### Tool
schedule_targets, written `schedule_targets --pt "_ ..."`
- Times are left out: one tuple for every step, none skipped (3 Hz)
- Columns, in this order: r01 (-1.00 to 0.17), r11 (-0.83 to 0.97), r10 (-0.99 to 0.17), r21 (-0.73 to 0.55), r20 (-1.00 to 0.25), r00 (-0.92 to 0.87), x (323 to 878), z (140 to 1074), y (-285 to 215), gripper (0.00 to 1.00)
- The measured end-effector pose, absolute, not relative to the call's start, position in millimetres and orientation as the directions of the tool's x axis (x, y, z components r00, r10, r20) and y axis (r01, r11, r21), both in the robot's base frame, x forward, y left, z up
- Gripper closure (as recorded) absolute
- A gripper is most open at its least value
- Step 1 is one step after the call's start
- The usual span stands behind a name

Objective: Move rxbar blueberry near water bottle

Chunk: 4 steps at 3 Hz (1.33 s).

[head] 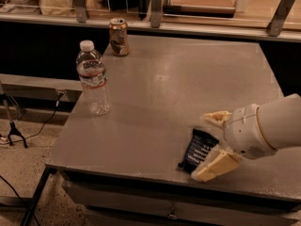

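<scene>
The rxbar blueberry [197, 150], a small flat bar in a dark blue wrapper with white words, lies on the grey table [188, 79] near the front edge, on the right side. Its long side runs from the front left to the back right.

The gripper [202, 146], with two pale fingers on a white arm, comes in from the right, low over the bar. Its fingers are wide apart and it holds nothing. One finger sits just past the bar's far end and the other by its near right side, so the bar lies in the gap between them. I cannot tell if either finger touches it.

The tall clear plastic water bottle [94, 79] with a white cap stands well apart, far to the left and a bit further back. A dented metal can [118, 36] stands behind it.
</scene>
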<state>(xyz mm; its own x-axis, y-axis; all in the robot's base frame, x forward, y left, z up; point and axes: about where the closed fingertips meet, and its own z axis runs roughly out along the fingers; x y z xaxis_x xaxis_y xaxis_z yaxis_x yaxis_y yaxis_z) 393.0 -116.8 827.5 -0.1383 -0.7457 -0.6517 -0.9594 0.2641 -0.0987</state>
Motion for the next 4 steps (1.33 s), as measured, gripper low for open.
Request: schedule_targets --pt "-0.96 0.262 -0.747 -0.102 -0.65 -0.135 392.4 828.8 -115.7 0.44" --pt "-0.96 0.26 -0.749 -0.105 -0.649 -0.132 391.9 829.9 -114.7 0.67" --pt "-0.96 0.258 -0.751 -0.108 -0.648 -0.129 391.4 831.0 -113.6 0.9" --pt "-0.96 0.258 -0.751 -0.108 -0.648 -0.128 391.3 832.3 -113.4 1.0"
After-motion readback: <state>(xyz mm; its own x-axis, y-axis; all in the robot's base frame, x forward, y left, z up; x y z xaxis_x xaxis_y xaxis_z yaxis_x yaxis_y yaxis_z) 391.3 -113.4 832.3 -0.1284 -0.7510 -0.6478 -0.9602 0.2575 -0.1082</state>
